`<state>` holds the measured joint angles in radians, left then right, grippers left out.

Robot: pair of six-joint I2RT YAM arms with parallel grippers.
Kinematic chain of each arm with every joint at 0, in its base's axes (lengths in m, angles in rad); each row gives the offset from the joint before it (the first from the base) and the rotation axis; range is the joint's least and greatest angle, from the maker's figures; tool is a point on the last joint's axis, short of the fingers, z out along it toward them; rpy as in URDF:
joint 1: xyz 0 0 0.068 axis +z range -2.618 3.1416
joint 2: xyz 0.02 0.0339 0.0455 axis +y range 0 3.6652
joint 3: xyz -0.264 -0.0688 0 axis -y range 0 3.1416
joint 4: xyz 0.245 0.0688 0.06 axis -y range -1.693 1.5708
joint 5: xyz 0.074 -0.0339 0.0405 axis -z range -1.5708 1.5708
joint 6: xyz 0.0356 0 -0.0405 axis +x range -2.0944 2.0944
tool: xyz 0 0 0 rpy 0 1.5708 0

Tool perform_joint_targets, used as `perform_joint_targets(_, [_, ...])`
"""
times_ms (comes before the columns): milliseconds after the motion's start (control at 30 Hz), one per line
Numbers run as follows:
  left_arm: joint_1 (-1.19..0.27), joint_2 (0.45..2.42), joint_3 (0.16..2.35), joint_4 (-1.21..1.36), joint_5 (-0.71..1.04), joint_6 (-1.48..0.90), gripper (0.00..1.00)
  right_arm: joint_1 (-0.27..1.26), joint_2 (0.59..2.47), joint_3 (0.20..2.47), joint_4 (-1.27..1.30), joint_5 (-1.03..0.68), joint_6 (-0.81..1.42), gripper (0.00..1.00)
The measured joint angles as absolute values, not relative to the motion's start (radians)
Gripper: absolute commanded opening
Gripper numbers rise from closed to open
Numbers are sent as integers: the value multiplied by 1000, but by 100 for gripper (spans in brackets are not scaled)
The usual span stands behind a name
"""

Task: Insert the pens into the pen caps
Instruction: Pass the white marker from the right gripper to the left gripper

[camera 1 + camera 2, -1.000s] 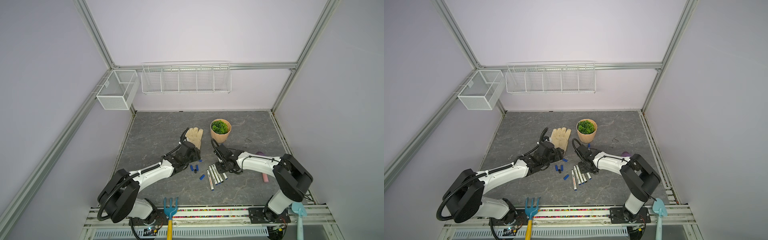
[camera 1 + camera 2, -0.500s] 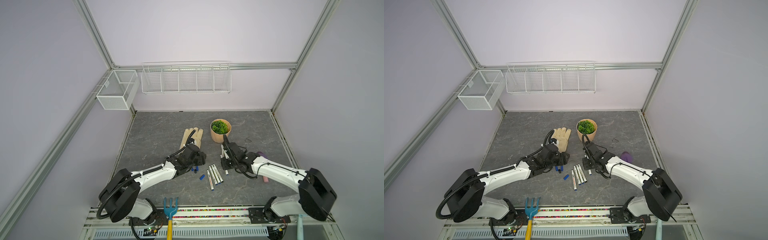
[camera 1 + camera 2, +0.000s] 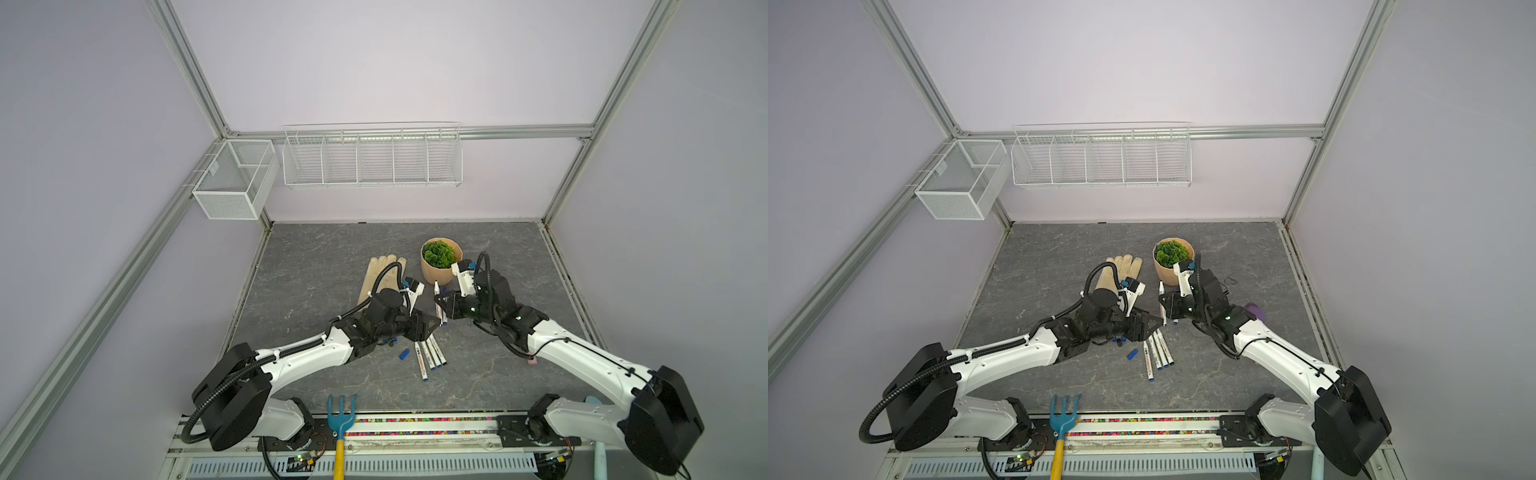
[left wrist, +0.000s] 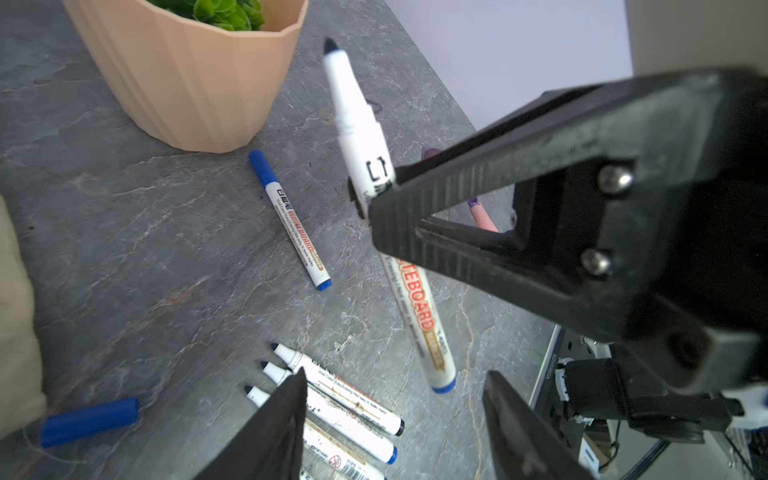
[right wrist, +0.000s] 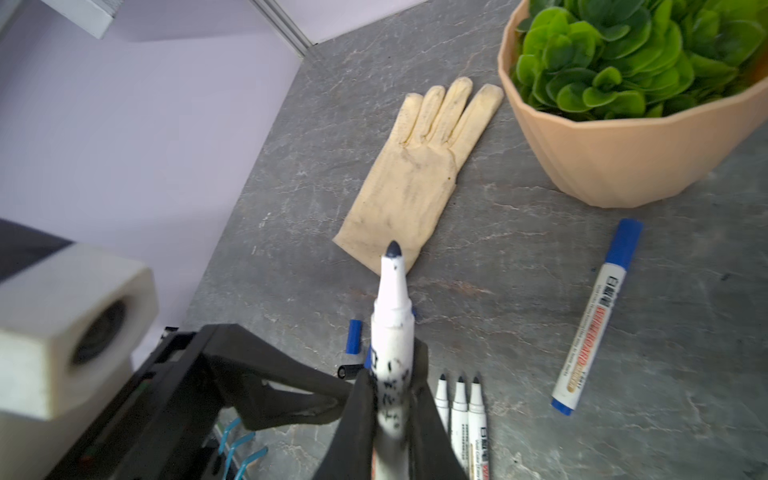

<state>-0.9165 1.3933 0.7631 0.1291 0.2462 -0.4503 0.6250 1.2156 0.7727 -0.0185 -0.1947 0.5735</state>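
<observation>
— So, the left gripper (image 3: 431,323)?
— Jaws partly apart, empty; a blue pen cap (image 4: 89,422) lies on the table (image 4: 124,270) beneath, off to their side.
— And the right gripper (image 5: 391,368)?
— Clamped on an uncapped pen (image 5: 390,299), barrel crossing the jaws, nib pointing outward.

The whole tabletop (image 3: 324,257) is overlooked steeply from the front in both top views; the plant pot (image 4: 187,83) is shared, close, by both wrist views.

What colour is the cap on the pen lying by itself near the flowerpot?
Blue. The cap shows best in the left wrist view.
</observation>
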Motion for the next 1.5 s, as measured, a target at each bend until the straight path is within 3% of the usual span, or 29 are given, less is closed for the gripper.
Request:
perform_joint_targets(233, [-917, 1447, 788, 164, 259, -440, 48, 624, 1216, 772, 15, -260, 579, 10])
perform_joint_targets(467, [-920, 1476, 813, 211, 258, -443, 25, 623, 1216, 772, 20, -285, 575, 9])
perform_joint_targets(800, [-921, 1468, 814, 201, 229, -442, 19, 589, 1176, 741, 21, -317, 573, 9])
perform_joint_targets(1000, [-921, 1460, 813, 189, 224, -433, 1, 582, 1176, 739, 22, -340, 572, 9])
perform_joint_targets(1067, [-921, 1459, 813, 184, 221, -435, 0, 582, 1176, 739, 20, -344, 569, 10])
perform_joint_targets(1133, [-921, 1456, 813, 181, 217, -435, 0, 582, 1178, 739, 20, -347, 566, 15])
perform_joint_targets(1233, [-926, 1441, 796, 179, 185, -449, 0, 584, 1190, 750, -2, -361, 535, 40])
perform_joint_targets(1267, [-925, 1434, 786, 175, 157, -461, 0, 587, 1196, 758, -19, -364, 522, 45])
perform_joint_targets(1500, [-910, 1317, 649, 150, -160, -593, 0, 698, 1270, 831, -165, -336, 401, 53])
